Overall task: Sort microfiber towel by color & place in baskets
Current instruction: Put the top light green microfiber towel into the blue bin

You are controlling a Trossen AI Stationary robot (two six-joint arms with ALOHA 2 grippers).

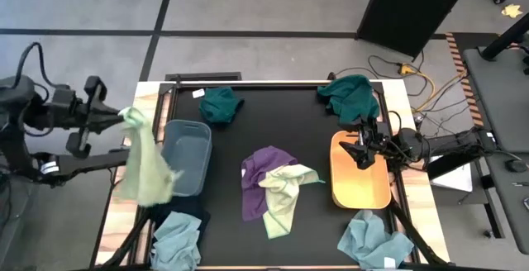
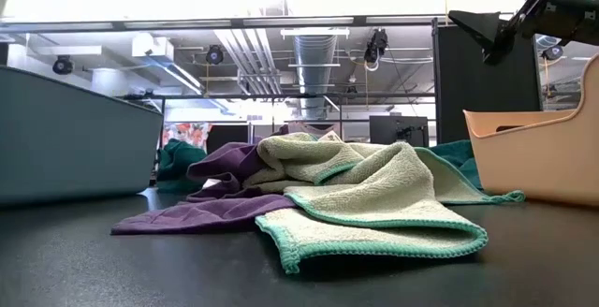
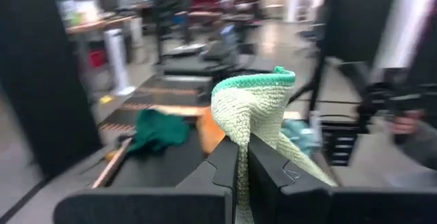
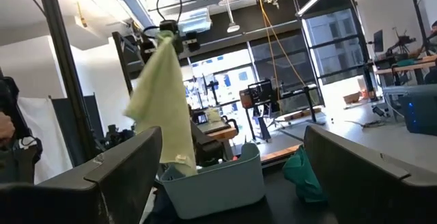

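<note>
Cloth, plastic and table finishes.
Looped, fuzzy pale yellow-green towel (image 2: 374,195); smooth matt plastic orange-tan basket (image 2: 538,153); matt black table (image 1: 273,110).

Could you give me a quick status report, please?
Left gripper shut on yellow-green towel, beside grey tub. Right gripper open over orange tub. Nothing blocking.

My left wrist view is motion-blurred. The hanging pale yellow-green towel (image 1: 145,162) hides part of the grey-blue basket (image 1: 192,143). The low view cuts off my right pincer (image 2: 510,28) at the top edge.
</note>
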